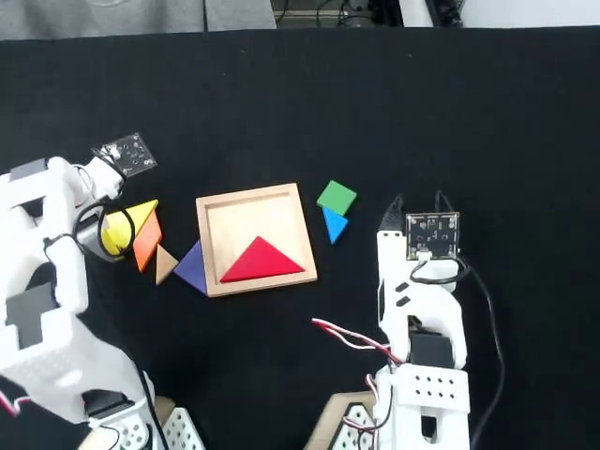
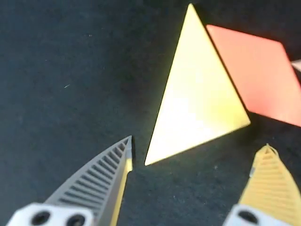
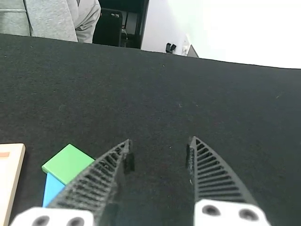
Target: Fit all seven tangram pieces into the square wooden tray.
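Tangram layout at a single moment. The square wooden tray [image 1: 246,223] lies flat near the middle of the black desk [image 1: 281,103]. It holds one piece, the red triangle [image 1: 261,260], which lies flat with its long side along the tray wall nearest the arms. The other six pieces lie on the desk outside the tray. On the left arm's side are the yellow triangle [image 1: 141,216], the orange parallelogram [image 1: 147,242] touching it, and the tan triangle [image 1: 166,265] just beside the parallelogram. The purple triangle [image 1: 193,267] rests against the tray's outer wall near a corner. On the right arm's side, the green square [image 1: 337,198] and the blue triangle [image 1: 334,224] meet each other, near the tray but apart from it. The left jaws stand wide open at the yellow triangle. In the left wrist view, one edge of the piece lies between the grey finger [image 2: 101,181] and the yellow finger [image 2: 269,181], and the grey tip is just beside a corner. Whether either tip touches the piece or the desk cannot be told. The right jaws stand partly open and hold nothing. They are over bare desk on the side of the green square away from the tray. The right wrist view shows the black fingers [image 3: 96,181], with the green square, the blue triangle and a tray corner beside one of them.
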